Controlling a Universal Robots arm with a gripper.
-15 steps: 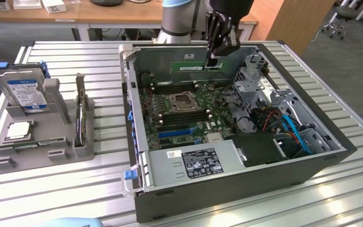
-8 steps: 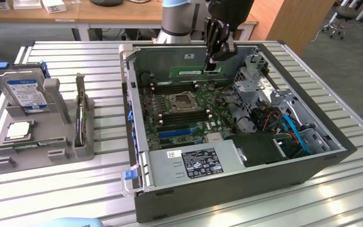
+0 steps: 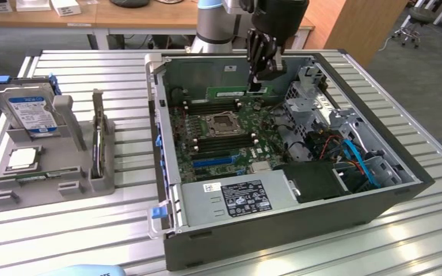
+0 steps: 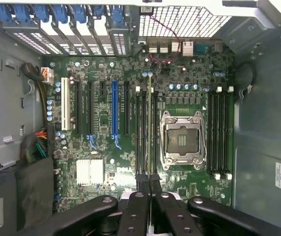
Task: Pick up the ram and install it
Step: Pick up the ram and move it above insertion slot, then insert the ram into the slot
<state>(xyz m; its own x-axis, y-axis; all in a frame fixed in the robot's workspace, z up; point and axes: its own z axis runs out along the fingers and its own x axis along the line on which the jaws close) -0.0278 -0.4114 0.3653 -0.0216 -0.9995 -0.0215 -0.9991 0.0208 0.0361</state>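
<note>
Fingers point(image 3: 259, 54) around ram point(image 4: 150, 147), over Dell motherboard point(image 4: 122, 173)

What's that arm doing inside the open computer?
A robot arm's gripper is shut on the ram, a thin green stick. It holds the stick inside the open computer case, above the motherboard and over the long memory slots beside the processor socket. The ram does not look seated in a slot yet. On the exterior view's left, a grey tray holds a hard drive.
</note>
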